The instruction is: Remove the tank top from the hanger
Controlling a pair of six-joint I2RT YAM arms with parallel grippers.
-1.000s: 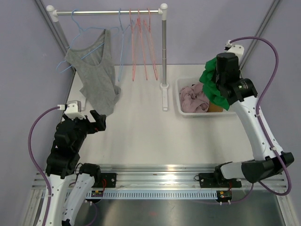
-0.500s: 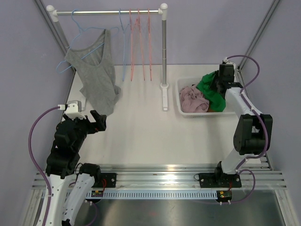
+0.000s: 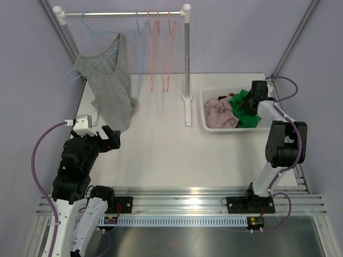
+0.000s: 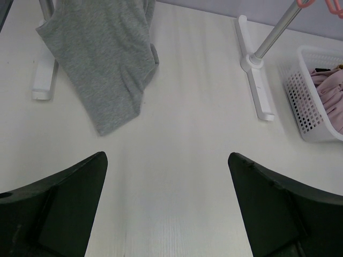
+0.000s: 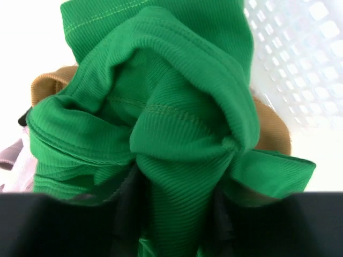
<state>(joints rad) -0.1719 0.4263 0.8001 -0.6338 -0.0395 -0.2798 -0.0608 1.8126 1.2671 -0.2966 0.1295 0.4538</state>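
A grey tank top hangs on a light blue hanger at the left end of the rail; its hem rests on the table. It also shows in the left wrist view. My left gripper is open and empty, well above the table just in front of the hem. My right gripper is down in the white basket, opening to release a bunched green garment, which fills the right wrist view between my fingers.
Three pink hangers and a spare blue one hang on the rail. The rack's right post and its foot stand mid-table, also seen in the left wrist view. The basket holds a pink garment and something tan.
My right arm has come down from above the basket and lowered the green garment into it. The left arm and the tank top have not moved.
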